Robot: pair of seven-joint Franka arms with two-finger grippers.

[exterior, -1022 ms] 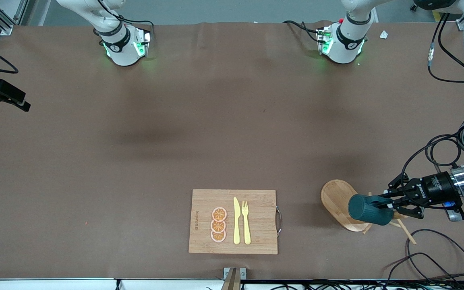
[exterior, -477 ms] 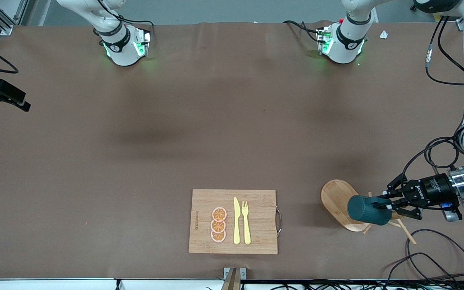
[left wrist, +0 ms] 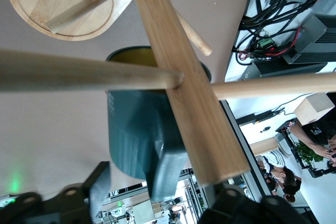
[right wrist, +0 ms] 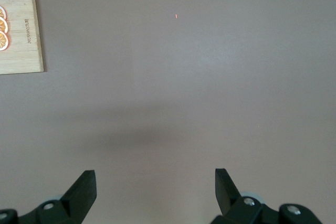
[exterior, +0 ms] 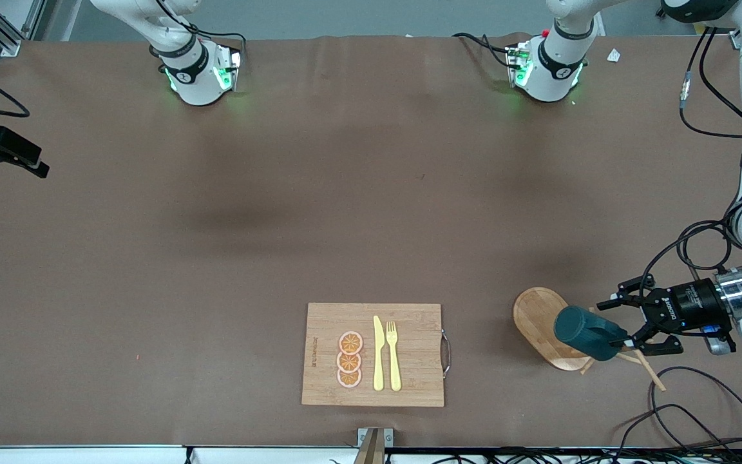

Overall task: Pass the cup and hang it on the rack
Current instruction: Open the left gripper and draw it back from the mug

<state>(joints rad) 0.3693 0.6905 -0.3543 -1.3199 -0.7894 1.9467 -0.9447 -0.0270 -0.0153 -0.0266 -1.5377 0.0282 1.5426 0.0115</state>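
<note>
The dark teal cup point(exterior: 587, 333) lies tilted among the pegs of the wooden rack point(exterior: 536, 316), up off the table. In the left wrist view the cup point(left wrist: 131, 129) shows its yellow inside behind the rack's post point(left wrist: 178, 77) and a peg point(left wrist: 79, 72). The cup's handle point(left wrist: 168, 174) points toward my left gripper point(exterior: 617, 327). That gripper is open, with one finger on each side of the handle and clear of it. My right gripper point(right wrist: 155, 187) is open over bare table and holds nothing.
A bamboo cutting board point(exterior: 374, 354) with orange slices, a yellow knife and a fork lies near the front edge, toward the right arm's end from the rack. Its corner point(right wrist: 18, 32) shows in the right wrist view. Loose cables point(exterior: 693, 412) lie by the rack.
My left gripper has opened and let go of the cup. The cup has sagged slightly on the rack. The right arm has not moved.
</note>
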